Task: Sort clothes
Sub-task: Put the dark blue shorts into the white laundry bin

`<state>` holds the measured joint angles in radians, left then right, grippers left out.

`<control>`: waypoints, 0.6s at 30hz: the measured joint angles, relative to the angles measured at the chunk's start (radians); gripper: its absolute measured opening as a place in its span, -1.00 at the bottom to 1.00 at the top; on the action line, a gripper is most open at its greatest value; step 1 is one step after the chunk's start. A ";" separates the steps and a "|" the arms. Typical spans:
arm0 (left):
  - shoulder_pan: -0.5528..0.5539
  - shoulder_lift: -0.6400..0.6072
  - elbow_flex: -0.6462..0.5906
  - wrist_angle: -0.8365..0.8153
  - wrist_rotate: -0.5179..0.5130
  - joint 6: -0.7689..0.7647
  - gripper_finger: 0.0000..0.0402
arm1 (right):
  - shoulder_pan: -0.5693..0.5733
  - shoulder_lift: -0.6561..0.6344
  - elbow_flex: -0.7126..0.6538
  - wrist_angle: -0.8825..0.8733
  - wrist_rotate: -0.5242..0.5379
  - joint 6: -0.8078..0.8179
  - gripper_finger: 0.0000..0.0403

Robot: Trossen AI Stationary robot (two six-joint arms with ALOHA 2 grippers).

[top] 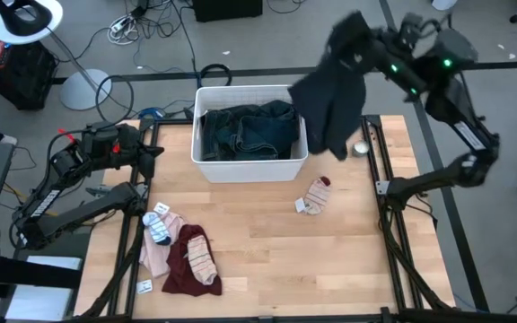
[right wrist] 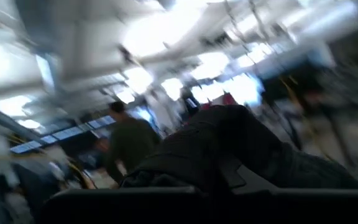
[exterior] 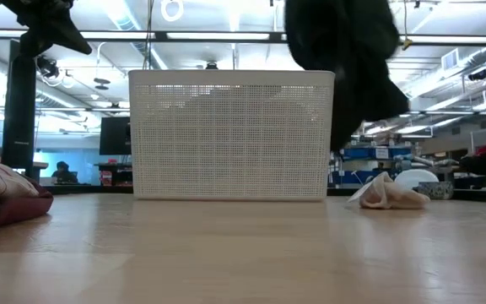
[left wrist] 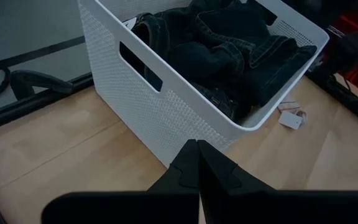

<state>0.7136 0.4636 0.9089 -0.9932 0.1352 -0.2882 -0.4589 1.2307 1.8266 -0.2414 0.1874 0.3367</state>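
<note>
Pale wood-grain tabletop (top: 267,260) carries one white perforated plastic bin (top: 249,166) holding crumpled dark teal denim (top: 245,130). Right gripper (top: 359,49), raised beside the bin's right end, is clamped on one limp black garment (top: 330,103). Left gripper (left wrist: 197,163), fingers together, waits left of the bin. One maroon garment (top: 176,269), one pink garment (top: 155,251) and three striped socks (top: 315,195) lie flat.

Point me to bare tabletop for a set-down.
Free: the wood between the white bin, the striped sock and the table's near edge. Crowded: front-left, with the pink garment, maroon garment and socks.
</note>
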 joint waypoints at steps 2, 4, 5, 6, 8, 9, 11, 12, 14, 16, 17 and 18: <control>0.000 0.000 0.000 0.000 0.000 0.000 -0.99 | 0.009 0.082 0.083 0.088 -0.044 -0.019 -1.00; 0.000 0.000 0.000 0.000 0.000 0.000 -0.99 | 0.018 0.165 0.170 0.158 -0.087 -0.025 -1.00; 0.000 0.000 0.000 -0.001 0.000 0.000 -0.99 | 0.023 0.208 0.216 0.190 -0.109 -0.025 -1.00; 0.000 0.000 0.000 -0.001 0.000 0.000 -0.99 | 0.029 0.250 0.261 0.213 -0.129 -0.024 -1.00; 0.000 0.000 0.000 -0.005 0.000 0.000 -0.99 | 0.042 0.335 0.356 0.247 -0.159 -0.024 -1.00; 0.000 0.000 0.000 -0.008 0.000 0.000 -0.99 | 0.049 0.375 0.402 0.257 -0.169 -0.024 -1.00; 0.000 0.000 0.000 -0.013 0.000 0.000 -0.99 | 0.064 0.450 0.494 0.264 -0.179 -0.024 -1.00; 0.000 0.000 0.000 -0.016 0.000 0.000 -0.99 | 0.071 0.484 0.530 0.275 -0.183 -0.023 -1.00; 0.000 0.000 0.000 -0.031 0.000 0.000 -0.99 | 0.087 0.507 0.498 0.407 -0.185 -0.006 -1.00; 0.000 0.000 0.000 -0.037 0.000 0.000 -0.99 | 0.092 0.531 0.477 0.513 -0.187 0.029 -1.00; 0.000 0.000 0.000 -0.037 0.000 0.000 -0.99 | 0.093 0.541 0.477 0.538 -0.192 0.042 -1.00; 0.000 0.000 0.000 -0.040 0.000 0.000 -0.99 | 0.093 0.549 0.479 0.542 -0.192 0.057 -1.00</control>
<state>0.7132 0.4637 0.9089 -1.0329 0.1353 -0.2882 -0.3661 1.7798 2.3056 0.3004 -0.0049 0.3935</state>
